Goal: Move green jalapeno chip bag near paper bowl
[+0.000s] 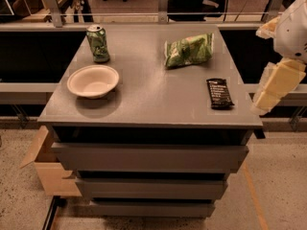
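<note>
The green jalapeno chip bag [188, 50] lies crinkled and puffy at the back right of the grey table top [153, 104]. The paper bowl [93, 81] is round and off-white and sits at the left of the table top, well apart from the bag. My gripper [274, 85] hangs at the right edge of the view, beside the table's right side and off its top. It is to the right of the bag and nearer the front, and touches nothing.
A green soda can [98, 43] stands at the back left, just behind the bowl. A flat black snack bar [219, 93] lies at the right front, between the bag and my gripper. Drawers are below the top. A cardboard box [45, 169] sits on the floor at left.
</note>
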Available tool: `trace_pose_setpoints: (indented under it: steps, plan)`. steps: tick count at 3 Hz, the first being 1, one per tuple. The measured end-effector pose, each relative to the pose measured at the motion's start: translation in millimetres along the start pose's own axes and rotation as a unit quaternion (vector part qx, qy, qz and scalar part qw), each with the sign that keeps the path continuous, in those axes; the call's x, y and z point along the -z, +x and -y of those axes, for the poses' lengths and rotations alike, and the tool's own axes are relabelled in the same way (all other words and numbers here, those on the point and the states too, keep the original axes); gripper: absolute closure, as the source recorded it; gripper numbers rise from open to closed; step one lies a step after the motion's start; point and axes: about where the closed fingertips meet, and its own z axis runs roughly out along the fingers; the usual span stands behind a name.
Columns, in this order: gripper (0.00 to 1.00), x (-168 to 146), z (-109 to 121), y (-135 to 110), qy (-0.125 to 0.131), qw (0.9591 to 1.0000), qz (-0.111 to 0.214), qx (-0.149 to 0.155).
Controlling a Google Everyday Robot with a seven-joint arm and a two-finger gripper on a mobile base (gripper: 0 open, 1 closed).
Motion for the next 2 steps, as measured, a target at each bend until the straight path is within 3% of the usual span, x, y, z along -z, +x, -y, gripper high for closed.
trace_pose_setpoints:
  steps: [1,2]
  plan:
    - [0.0,-18.8,22.2,-2.1,0.022,0.9994,0.026,-0.008]
    - [0.0,-41.0,51.0,-14.0,0.056,0.9963,0.064,-0.01]
